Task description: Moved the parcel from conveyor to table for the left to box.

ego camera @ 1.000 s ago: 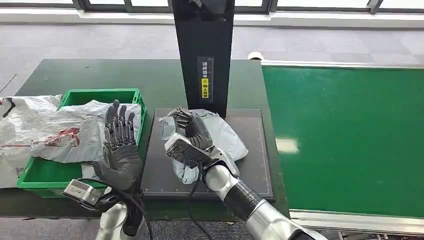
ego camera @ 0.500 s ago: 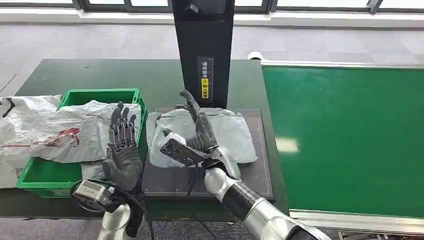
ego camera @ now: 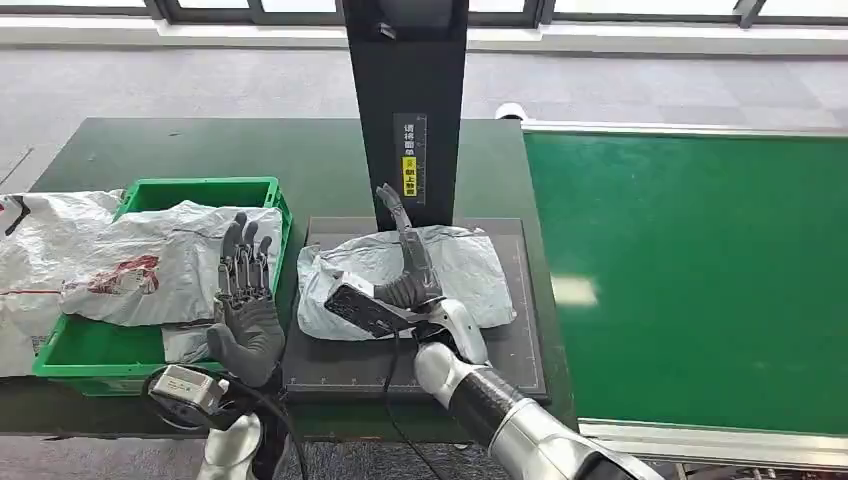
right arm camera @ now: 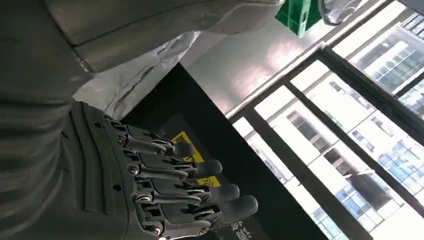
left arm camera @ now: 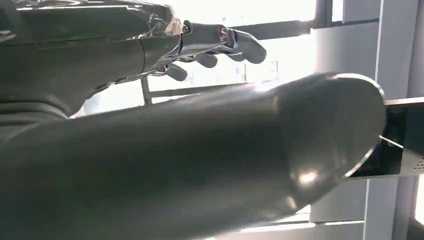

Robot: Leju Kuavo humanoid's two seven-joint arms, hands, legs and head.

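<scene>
Parcel: your grey plastic parcel (ego camera: 455, 275) lies flat and crumpled on the black pad (ego camera: 520, 350) in front of the black column (ego camera: 405, 100) — it is off the green conveyor (ego camera: 690, 270), which runs along the right.
Right hand: your right hand (ego camera: 400, 285) is over the parcel with its fingers stretched out and apart, pointing toward the column; it grasps nothing. From the head camera you cannot tell whether the palm touches the plastic. In the right wrist view the fingers (right arm camera: 175, 190) lie straight, side by side, with the parcel's grey film (right arm camera: 130, 85) beside them and the column's yellow label beyond.
Left hand: your left hand (ego camera: 243, 300) is raised upright with its fingers extended and spread — released, holding nothing. It stands at the near right corner of the green box (ego camera: 205, 188), just left of the pad. The left wrist view shows its thumb large across the picture and the fingertips (left arm camera: 240, 42) straight against bright windows.
Box: the green box sits on the dark green table (ego camera: 130, 150) and holds white plastic bags (ego camera: 160, 262) with red print; more white bags spill over its left side.
</scene>
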